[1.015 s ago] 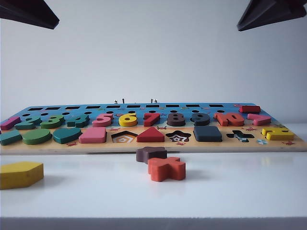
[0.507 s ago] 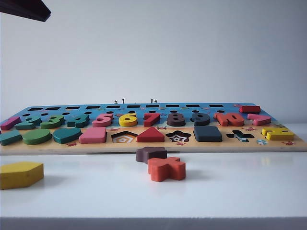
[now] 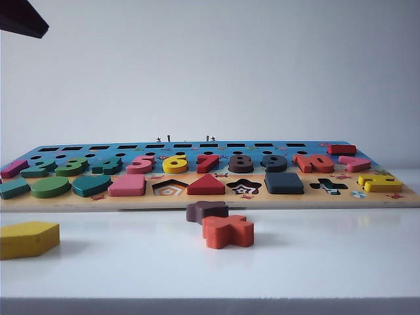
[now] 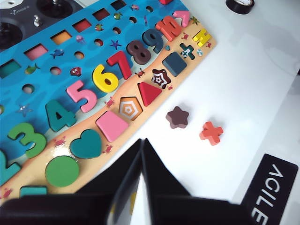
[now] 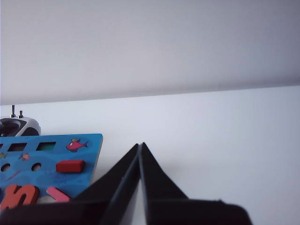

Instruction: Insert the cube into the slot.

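- The flat dark navy-blue square wooden cube already sits in the near row of the wooden puzzle board, right of the star cut-out and left of the plus-shaped cut-out. Its top stands about level with the neighbouring pieces, so I judge it seated in the square slot; none of that slot's floor shows around it.
- My left jaws are pressed together with nothing between them. They hang above the near-left part of the tabletop, just off the board's near edge by the pink square block.
- From them the cube lies well off to the right along that near row, past the pentagon cut-out and the red triangle.
- My right jaws are also closed and empty. They point out level over the board's far right corner, where a small red bar lies; the cube is out of that camera's sight.
- In the exterior view only a dark tip of the left arm shows at the top-left corner, and the right arm is out of frame.
- Neither arm is close to the cube, and being square it has no long axis to line up with.
- I judge no further move on it is needed.
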